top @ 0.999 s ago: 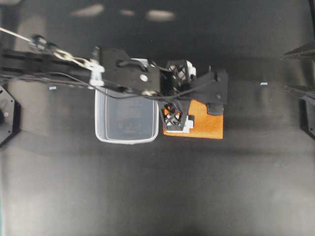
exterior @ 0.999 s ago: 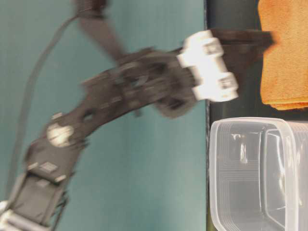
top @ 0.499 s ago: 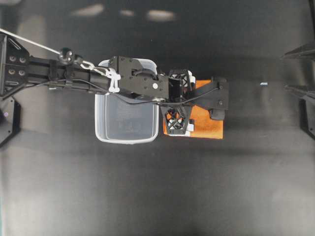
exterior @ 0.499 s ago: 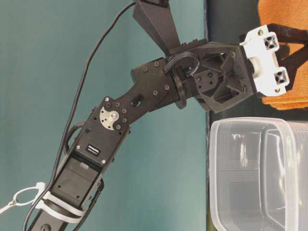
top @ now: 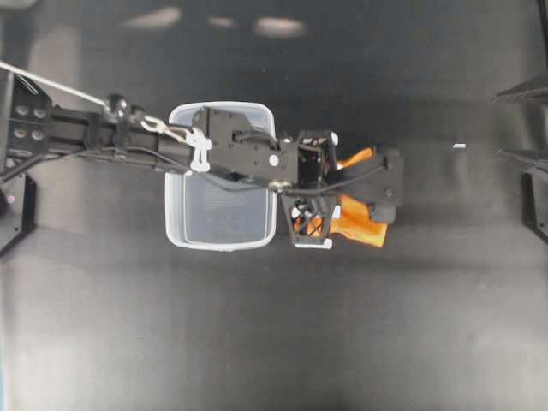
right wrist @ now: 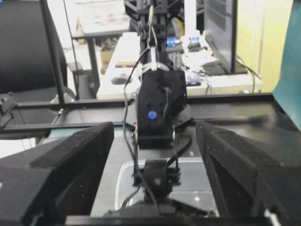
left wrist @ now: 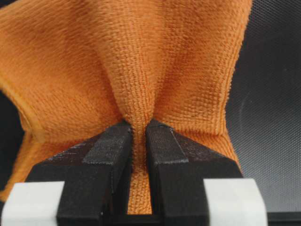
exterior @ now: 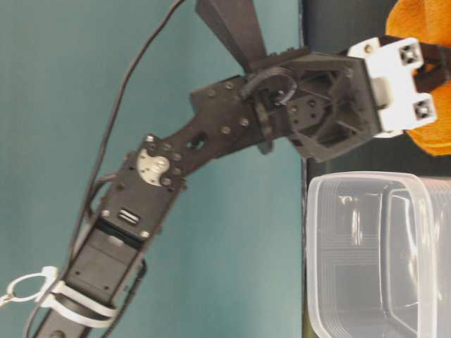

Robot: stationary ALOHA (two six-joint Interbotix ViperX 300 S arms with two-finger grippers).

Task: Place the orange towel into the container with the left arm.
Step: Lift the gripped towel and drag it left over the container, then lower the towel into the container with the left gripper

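The orange towel (top: 360, 226) lies on the black table just right of the container (top: 175, 214), a clear rectangular tub. My left gripper (top: 341, 192) reaches over the tub and is shut on a pinched fold in the middle of the towel. In the left wrist view the orange towel (left wrist: 141, 61) fans out bunched from between the two black fingers of the left gripper (left wrist: 138, 128). The table-level view shows the towel (exterior: 431, 134) gathered up at the gripper, beside the container (exterior: 366, 246). My right gripper (right wrist: 154, 127) is open and holds nothing, far from the towel.
The tub (right wrist: 123, 175) holds nothing, and the left arm's forearm (top: 128, 137) crosses over its far rim. Black parts of the right arm (top: 524, 158) sit at the right edge of the table. A small pale scrap (top: 460, 146) lies right of the towel.
The left gripper came down onto the towel and went from open to shut, pinching its middle. The flat towel is now bunched and pulled in toward the fingers. The right arm has not moved.
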